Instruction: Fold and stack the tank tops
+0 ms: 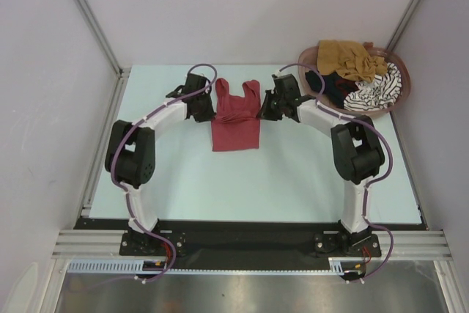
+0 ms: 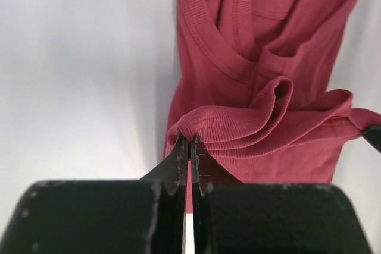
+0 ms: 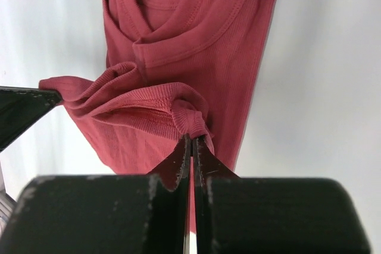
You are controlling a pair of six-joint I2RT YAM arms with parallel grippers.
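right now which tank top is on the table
The dark red tank top, lying on the table, pinched by the left gripper and right gripper. The mustard top, black top and striped top sit in the basket.

Both arms arch forward with raised elbows, wrists bending inward. The left gripper (image 2: 189, 146) and the right gripper (image 3: 193, 142) face each other, jaws pinched tightly together.

From my end I'm counting four tank tops: one dark red top (image 1: 236, 119), one mustard top (image 1: 348, 58), one black top (image 1: 326, 83), one striped top (image 1: 377, 91). Just one basket (image 1: 306, 56), far right. Two arms: left arm (image 1: 132, 153), right arm (image 1: 357, 153).
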